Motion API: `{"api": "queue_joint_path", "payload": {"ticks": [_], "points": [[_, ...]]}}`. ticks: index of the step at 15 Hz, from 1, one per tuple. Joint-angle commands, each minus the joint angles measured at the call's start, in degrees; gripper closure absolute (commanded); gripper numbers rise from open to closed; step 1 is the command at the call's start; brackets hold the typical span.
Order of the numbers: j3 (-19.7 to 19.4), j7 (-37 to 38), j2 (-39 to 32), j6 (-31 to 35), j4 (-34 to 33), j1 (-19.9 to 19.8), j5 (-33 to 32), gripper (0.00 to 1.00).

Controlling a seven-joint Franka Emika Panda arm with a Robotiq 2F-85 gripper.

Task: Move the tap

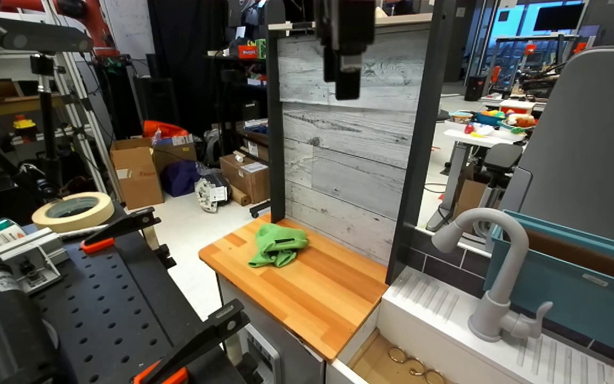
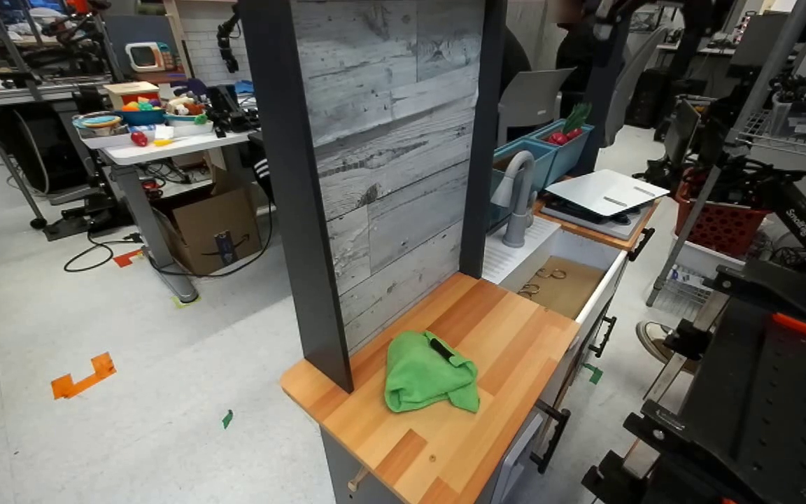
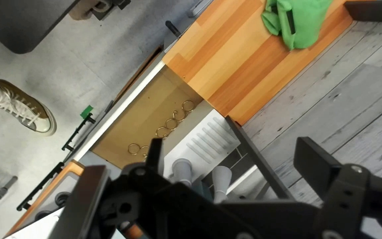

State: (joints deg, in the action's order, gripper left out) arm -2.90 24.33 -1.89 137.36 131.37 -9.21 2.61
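The light grey tap [image 1: 510, 272] stands upright on the white ribbed drainboard in an exterior view. Its arched spout points toward the dark post, and its small lever is at the base. It also shows in an exterior view [image 2: 518, 217], partly against the teal bins. In the wrist view the spout end of the tap [image 3: 222, 177] and its base show between the fingers, partly hidden by the gripper. My gripper [image 1: 341, 80] hangs high in front of the plank panel, apart from the tap. In the wrist view the gripper's fingers [image 3: 229, 149] are wide apart with nothing held.
A green cloth [image 1: 277, 245] lies on the wooden counter [image 1: 333, 314]. The plank panel [image 1: 355, 149] and its dark post [image 1: 419, 144] rise beside the drainboard [image 1: 429, 298]. A teal bin [image 1: 568, 288] stands behind the tap. An open white-walled drawer [image 2: 578, 294] holds gold rings.
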Motion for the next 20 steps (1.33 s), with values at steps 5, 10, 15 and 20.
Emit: {"api": "queue_joint_path", "payload": {"ticks": [5, 10, 15, 20], "points": [[-2.84, -2.27, -21.16, -0.33, -17.42, -3.5, 23.55, 0.0], [-1.44, -5.4, -28.56, 10.89, -21.94, -6.11, 37.29, 0.0], [-2.69, -3.87, -33.64, 17.72, -25.71, -5.43, 38.92, 0.0], [-3.51, -1.72, -37.89, 18.48, -29.72, -4.19, 36.37, 0.0]]}}
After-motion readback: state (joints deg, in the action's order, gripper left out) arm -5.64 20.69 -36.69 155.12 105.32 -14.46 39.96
